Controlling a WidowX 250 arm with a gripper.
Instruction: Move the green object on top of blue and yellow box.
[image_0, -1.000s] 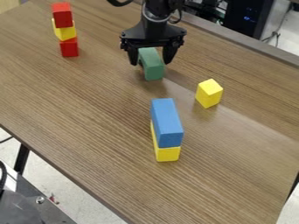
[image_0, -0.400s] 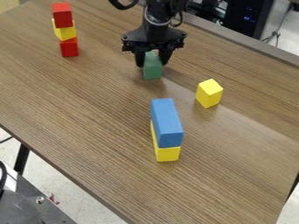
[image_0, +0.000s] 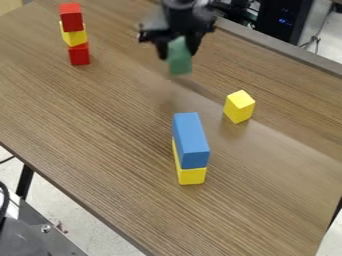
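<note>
Wood-grain bench (image_0: 100, 125) stretching out below, dark equipment (image_0: 270, 22) beyond its far edge, and here's the gripper (image_0: 178, 51) up at the far side, clamped on the green object (image_0: 180, 64), which looks to be hanging clear of the wood. Now for the line that matters! The blue box (image_0: 191, 140), flat on its yellow box (image_0: 192, 176), lies almost straight toward the camera from the gripper, just a touch right in the view. Its long axis runs nearly along that same line, so the carry should come nearer, stay high, and set down lengthwise. Loose yellow block (image_0: 239, 106) off to the right; drift that way and it's awkward. Lift looks done, placing to come.
</note>
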